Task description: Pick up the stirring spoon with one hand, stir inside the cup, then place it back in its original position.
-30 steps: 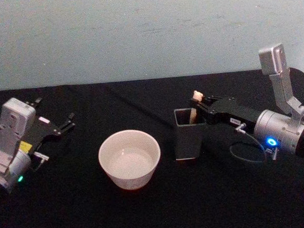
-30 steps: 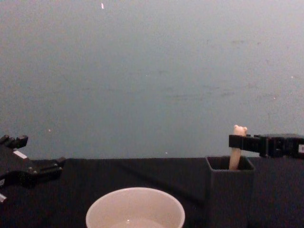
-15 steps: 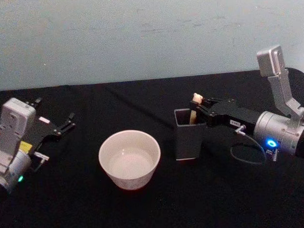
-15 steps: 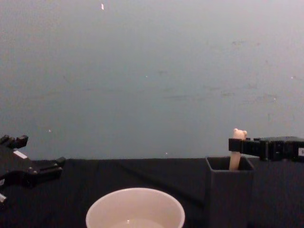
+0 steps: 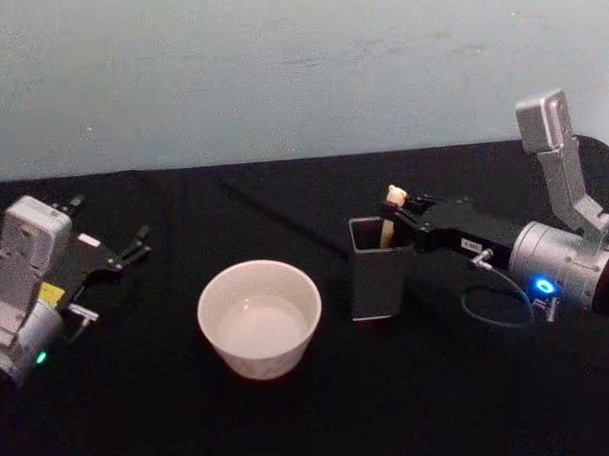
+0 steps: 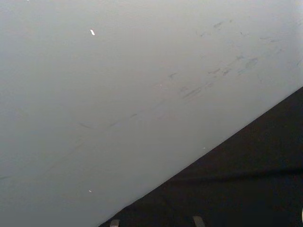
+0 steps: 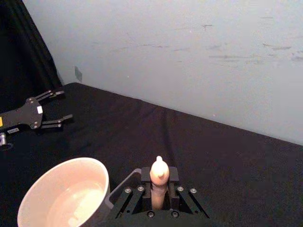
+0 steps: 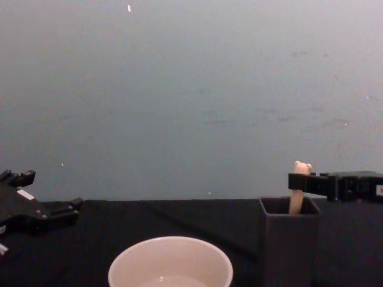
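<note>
Head view: a matte black cloth covers the table (image 5: 291, 419), running back to a pale blue-grey wall (image 5: 279, 69) marked with faint scuffs. Nearest the robot sits the cup (image 5: 259, 318), a wide, round, cream-white vessel with a thin rim and a smooth glossy inside, open side up. Just beside it, toward the robot's right and slightly farther back, stands a dark grey square holder (image 5: 377, 266), boxy and straight-walled, narrower than the cup and not touching it. The stirring spoon (image 5: 390, 213) stands upright in the holder, its beige handle rising above the rim and ending in a tiny bear head; the shaft and bowl are hidden inside. The right gripper (image 5: 394, 217), black and angular on a silver wrist with a blue light, reaches in from the right at rim height, its fingers closed on the handle just under the bear head. In the right wrist view the handle (image 7: 159, 182) is pinched between the two black fingers, with the cup (image 7: 66, 196) alongside. From the chest view the bear head (image 8: 301, 168) shows above the clamping fingers. Well apart at the table's left side, the left gripper (image 5: 137, 244) rests idle with its thin black fingers spread.
</note>
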You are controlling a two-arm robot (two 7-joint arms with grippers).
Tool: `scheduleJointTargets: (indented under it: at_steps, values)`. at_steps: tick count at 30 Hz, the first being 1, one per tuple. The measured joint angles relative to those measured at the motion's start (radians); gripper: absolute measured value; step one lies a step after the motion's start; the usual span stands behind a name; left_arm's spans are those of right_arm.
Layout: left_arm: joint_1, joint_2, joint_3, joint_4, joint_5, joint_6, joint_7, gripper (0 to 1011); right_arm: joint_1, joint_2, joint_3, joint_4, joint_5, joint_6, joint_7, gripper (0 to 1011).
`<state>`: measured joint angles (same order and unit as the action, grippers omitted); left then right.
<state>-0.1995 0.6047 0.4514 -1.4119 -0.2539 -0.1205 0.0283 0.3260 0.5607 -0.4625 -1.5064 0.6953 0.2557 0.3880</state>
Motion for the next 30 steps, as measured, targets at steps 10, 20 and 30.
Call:
scheduleJointTargets:
  at_steps: [10, 20, 30]
  values:
    - [0.0, 0.0, 0.0, 0.0, 0.0, 0.0, 0.0, 1001, 0.0, 0.0, 0.001, -0.001, 0.001, 0.0, 0.0, 449]
    - [0.0, 0.0, 0.0, 0.0, 0.0, 0.0, 0.0, 1001, 0.0, 0.0, 0.001, -0.001, 0.002, 0.0, 0.0, 763]
    - [0.0, 0.0, 0.0, 0.0, 0.0, 0.0, 0.0, 1001, 0.0, 0.0, 0.0, -0.001, 0.002, 0.0, 0.0, 1002]
